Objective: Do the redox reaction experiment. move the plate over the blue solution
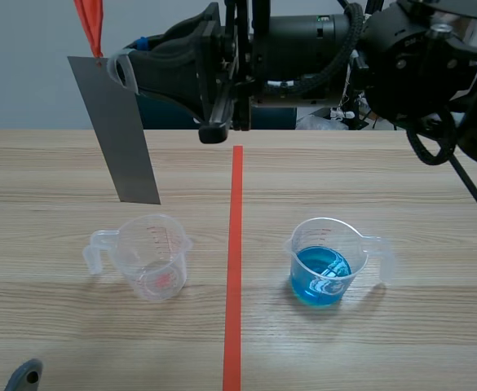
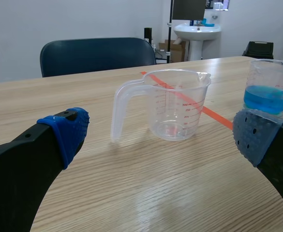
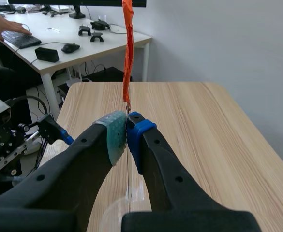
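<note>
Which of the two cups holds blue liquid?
The cup right of the tape line in the scene view; the other cup shows no blue.

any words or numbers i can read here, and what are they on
"300": red scale on the empty clear plastic measuring cup, left wrist view.
Smaller numbers below it: too small to read.
Marks on the clear cup of blue solution: blurred.
On the grey metal plate: none.

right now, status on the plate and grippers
Left gripper open, low by the empty beaker. Right gripper shut on plate, hanging above that beaker. Blue solution beaker across the tape line, nothing standing between.
</note>
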